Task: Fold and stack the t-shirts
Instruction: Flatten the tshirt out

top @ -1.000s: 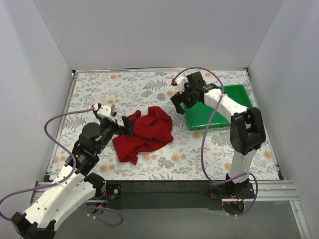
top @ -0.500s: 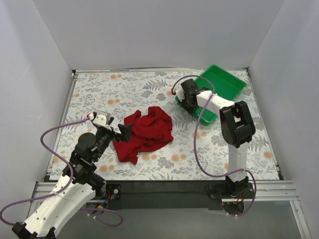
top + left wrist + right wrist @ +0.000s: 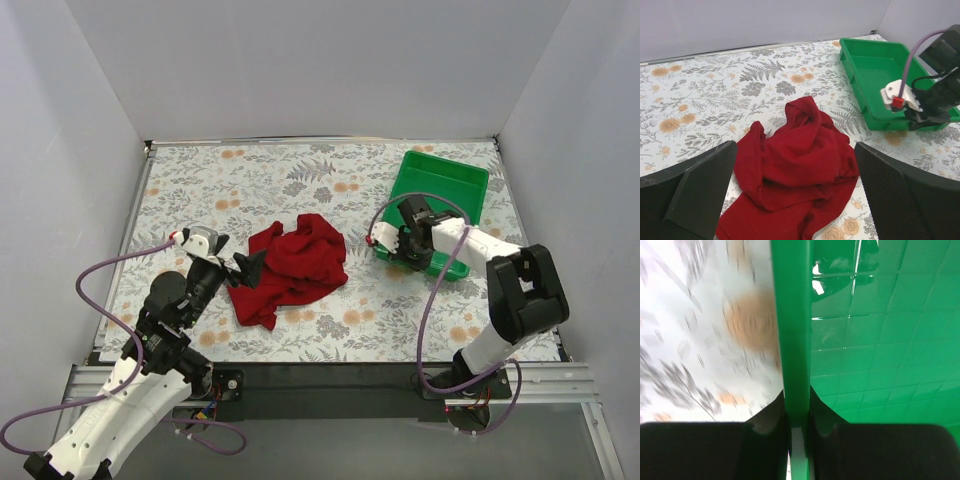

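T-shirt [image 3: 297, 267] well apart from green tray [image 3: 447, 188]

Tablecloth [image 3: 705, 330] blurred, print likely floral; t-shirt [image 3: 795, 170] lower edge cropped.

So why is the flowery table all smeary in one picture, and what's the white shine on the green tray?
Right wrist view: the table is smeared, probably motion blur, and the green tray shows white glare spots inside. Left wrist view: sharp, the red t-shirt crisp. Top view: sharp, evenly lit.
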Robot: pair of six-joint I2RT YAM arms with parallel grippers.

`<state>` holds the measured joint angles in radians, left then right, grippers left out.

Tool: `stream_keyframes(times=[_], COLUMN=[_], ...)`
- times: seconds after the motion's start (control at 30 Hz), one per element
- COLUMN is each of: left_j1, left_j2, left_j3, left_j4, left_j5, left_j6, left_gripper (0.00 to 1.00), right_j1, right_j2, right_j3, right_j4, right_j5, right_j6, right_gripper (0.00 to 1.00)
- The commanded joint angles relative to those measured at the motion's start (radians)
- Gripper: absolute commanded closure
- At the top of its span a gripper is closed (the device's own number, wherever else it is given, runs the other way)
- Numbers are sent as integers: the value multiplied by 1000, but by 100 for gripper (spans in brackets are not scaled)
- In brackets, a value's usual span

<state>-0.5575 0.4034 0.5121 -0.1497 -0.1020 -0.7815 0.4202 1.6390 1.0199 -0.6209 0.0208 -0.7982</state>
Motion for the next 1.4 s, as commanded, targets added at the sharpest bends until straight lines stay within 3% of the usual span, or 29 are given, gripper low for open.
stream_keyframes(times=[0.0, 0.07, 0.1, 0.13, 0.23, 0.37, 0.4, 0.5, 0.57, 0.67, 0.8, 0.93, 1.07, 1.17, 1.2, 1.3, 1.37], left_j1=[4, 2, 2, 2, 2, 4, 2, 2, 2, 2, 4, 4, 2, 4, 4, 4, 4], left_j2=[-12, -9, -6, -6, -2, -6, -5, -5, -3, 0, 3, 2, 2, 3, 3, 5, 9], left_j3=[-7, -7, -6, -6, -6, -7, -7, -7, -6, -6, -6, -6, -6, -7, -7, -7, -7], left_j4=[7, 7, 9, 7, 6, 6, 6, 6, 6, 7, 6, 6, 6, 6, 7, 9, 12], left_j5=[13, 22, 25, 31, 39, 39, 39, 44, 45, 44, 41, 32, 30, 31, 31, 35, 39], left_j6=[14, 14, 14, 14, 14, 14, 14, 14, 14, 13, 13, 11, 11, 10, 10, 10, 10], left_gripper=[2, 2, 2, 2, 2, 2, 2, 2, 2, 2, 2, 2, 2, 2, 2, 2, 2], right_j1=[-98, -184, -213, -272, -368, -390, -386, -360, -337, -304, -284, -239, -227, -227, -227, -227, -228], right_j2=[-108, -163, -180, -200, -232, -306, -321, -354, -335, -231, -79, 31, 133, 186, 193, 194, 182], right_j3=[-85, -115, -132, -135, -106, -66, -57, 0, 63, 161, 230, 264, 310, 319, 315, 281, 249], right_j4=[-28, -28, -27, -22, -23, -52, -62, -69, -68, -36, 47, 183, 207, 210, 214, 231, 237], right_j5=[10, 13, 16, 19, 16, -68, -126, -212, -261, -300, -213, 2, 73, 126, 151, 171, 180], right_j6=[-235, -318, -353, -418, -466, -464, -451, -305, -193, 162, 608, 792, 812, 803, 768, 723, 705], right_gripper=[88, 81, 61, 52, 45, 34, 23, 9, 6, 2, 2, 2, 2, 12, 21, 34, 37])
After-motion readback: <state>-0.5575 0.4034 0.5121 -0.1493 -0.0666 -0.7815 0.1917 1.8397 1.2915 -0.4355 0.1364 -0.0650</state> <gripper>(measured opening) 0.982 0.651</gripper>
